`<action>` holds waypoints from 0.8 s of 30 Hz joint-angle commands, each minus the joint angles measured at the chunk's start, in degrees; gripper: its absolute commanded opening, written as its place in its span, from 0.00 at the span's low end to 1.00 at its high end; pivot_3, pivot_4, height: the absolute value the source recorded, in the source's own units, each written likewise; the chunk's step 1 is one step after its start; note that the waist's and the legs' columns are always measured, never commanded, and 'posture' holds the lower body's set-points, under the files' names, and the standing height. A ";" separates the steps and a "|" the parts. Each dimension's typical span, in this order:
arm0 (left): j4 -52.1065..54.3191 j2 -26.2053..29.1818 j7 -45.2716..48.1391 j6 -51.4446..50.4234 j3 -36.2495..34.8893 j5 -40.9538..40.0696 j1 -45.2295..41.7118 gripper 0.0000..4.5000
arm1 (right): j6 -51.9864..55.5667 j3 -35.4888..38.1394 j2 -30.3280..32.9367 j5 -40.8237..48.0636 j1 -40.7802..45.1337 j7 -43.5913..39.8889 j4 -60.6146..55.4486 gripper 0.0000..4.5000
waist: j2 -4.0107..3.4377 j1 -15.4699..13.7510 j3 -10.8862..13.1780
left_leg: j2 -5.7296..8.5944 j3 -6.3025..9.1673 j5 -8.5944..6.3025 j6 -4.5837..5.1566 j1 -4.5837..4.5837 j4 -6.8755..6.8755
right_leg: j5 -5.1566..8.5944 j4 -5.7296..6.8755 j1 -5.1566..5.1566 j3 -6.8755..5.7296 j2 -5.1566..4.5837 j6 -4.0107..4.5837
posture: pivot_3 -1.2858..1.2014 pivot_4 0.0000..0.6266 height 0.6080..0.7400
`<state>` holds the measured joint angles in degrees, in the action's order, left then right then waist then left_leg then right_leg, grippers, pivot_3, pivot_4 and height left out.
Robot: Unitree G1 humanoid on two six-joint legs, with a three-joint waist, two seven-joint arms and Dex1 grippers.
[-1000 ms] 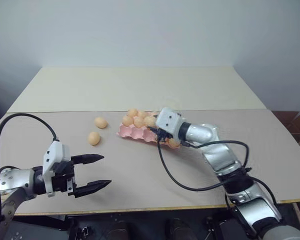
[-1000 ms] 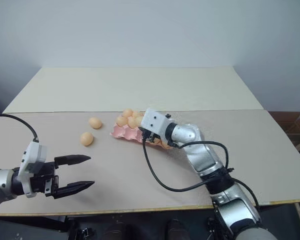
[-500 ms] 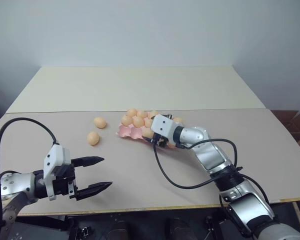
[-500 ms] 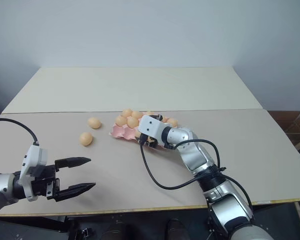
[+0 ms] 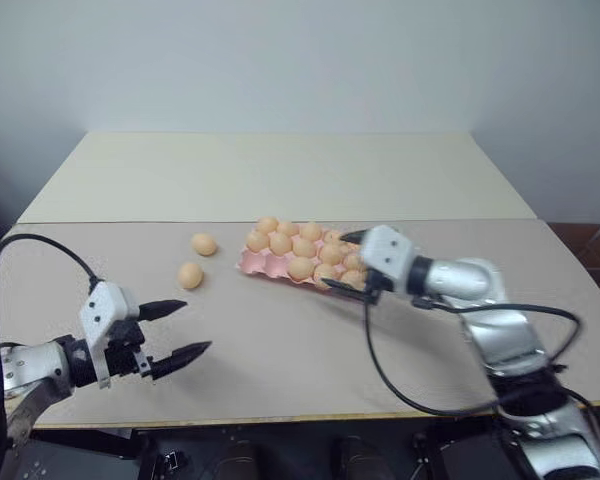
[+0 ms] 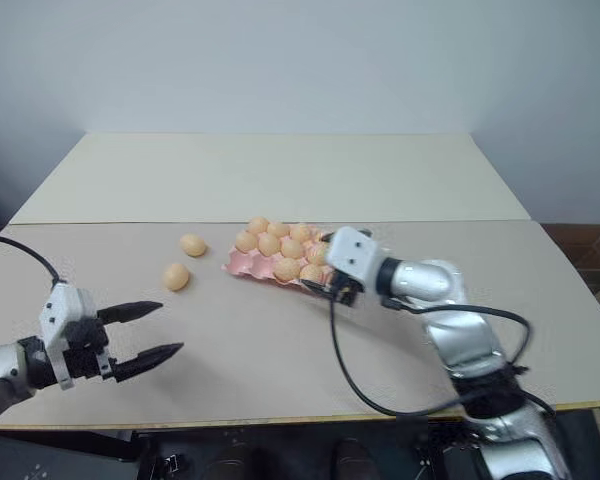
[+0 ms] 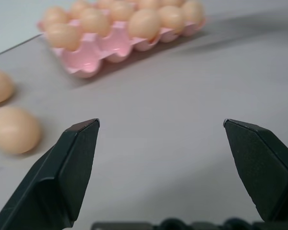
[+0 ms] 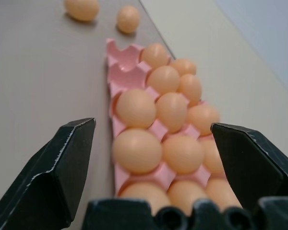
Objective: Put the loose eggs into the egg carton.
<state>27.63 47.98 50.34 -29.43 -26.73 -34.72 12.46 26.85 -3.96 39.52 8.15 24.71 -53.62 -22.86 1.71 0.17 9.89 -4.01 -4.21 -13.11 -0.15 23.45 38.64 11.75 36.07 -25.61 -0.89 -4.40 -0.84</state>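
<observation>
On the pale beige tabletop, well to the left of the flat pink moulded egg carton, the left gripper hovers with its two black fingers spread wide and nothing between them. Between it and the carton lie two loose eggs, smooth light orange-tan ovals: the nearer egg sits a little further from the carton's left end than the farther egg, and the two are apart from each other. Most cups in the carton are filled with like eggs, though the two front cups at its left end look empty. At the carton's right end the right gripper hangs with its fingers likewise wide and empty. An egg is likely light, rigid, brittle and slick, apt to roll off at a nudge, so it calls for a gentle pinch across its middle, fingers straddling the short axis.
</observation>
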 commanded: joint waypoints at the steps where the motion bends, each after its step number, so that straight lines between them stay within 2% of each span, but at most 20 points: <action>1: 0.40 0.50 -0.97 -1.91 -6.08 -0.92 2.12 1.00 | 2.82 6.51 6.65 4.40 -3.66 -4.25 -5.61 0.99 | 0.00 0.23 0.00 | 0.00 -0.01 0.00 0.00 0.00 0.00 | 0.02 0.01 -0.01 0.02 0.00 0.04 | 0.52 0.24 1.00; 3: 0.42 0.46 -1.68 -3.76 -9.06 -1.35 3.74 1.00 | 3.79 9.23 10.41 6.95 -7.15 -6.58 -6.99 0.99 | 0.03 0.51 -0.01 | 0.00 -0.03 0.00 0.00 -0.04 -0.01 | 0.19 0.01 0.00 0.05 -0.01 0.30 | 0.52 0.24 1.00; 6: 0.41 0.15 -4.29 -7.39 -12.29 -2.14 4.67 1.00 | 4.68 11.97 12.89 10.12 -11.41 -7.95 -8.03 0.99 | 0.04 0.55 -0.01 | -0.01 -0.02 0.00 0.00 -0.15 -0.02 | 0.21 0.03 0.06 0.06 0.00 0.32 | 0.52 0.24 1.00; 12: 0.37 0.03 -8.95 -11.82 -11.73 -2.34 2.09 1.00 | 3.01 10.73 13.93 8.94 -13.90 -5.95 -7.60 0.99 | 0.06 0.45 -0.01 | 0.01 -0.01 -0.01 -0.02 -0.28 0.07 | 0.19 0.02 0.22 0.07 -0.05 0.27 | 0.52 0.24 1.00; 16: -1.43 -1.81 -15.81 -14.79 -7.12 -1.00 -4.98 1.00 | 3.00 9.30 13.34 8.85 -12.84 -4.62 -7.31 0.99 | 0.07 0.11 -0.02 | 0.02 0.00 -0.01 -0.02 -0.26 0.08 | 0.18 0.00 0.24 0.07 -0.04 0.26 | 0.52 0.24 1.00; 21: -7.66 -6.31 -24.99 -17.40 1.87 3.22 -17.59 1.00 | 3.00 8.53 12.03 8.79 -12.74 -2.29 -7.15 0.99 | 0.17 -0.63 -0.06 | 0.04 0.01 0.00 0.00 -0.24 0.07 | 0.15 -0.02 0.29 0.06 -0.01 0.23 | 0.52 0.24 1.00; 24: -11.14 -8.15 -27.21 -17.51 5.04 5.25 -21.85 1.00 | 3.47 8.65 11.40 8.38 -13.17 -0.44 -6.61 0.99 | 0.20 -0.64 -0.07 | 0.07 0.00 0.00 0.00 -0.23 0.08 | -0.06 -0.07 0.33 0.08 -0.02 -0.09 | 0.52 0.24 1.00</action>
<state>17.12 39.91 24.39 -46.90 -22.08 -30.69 -8.20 30.56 3.31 50.76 16.67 11.26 -55.14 -29.08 1.91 -0.46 9.83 -3.94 -4.22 -13.11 -0.15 23.25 38.72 11.68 35.99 -25.30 -0.79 -4.41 -0.95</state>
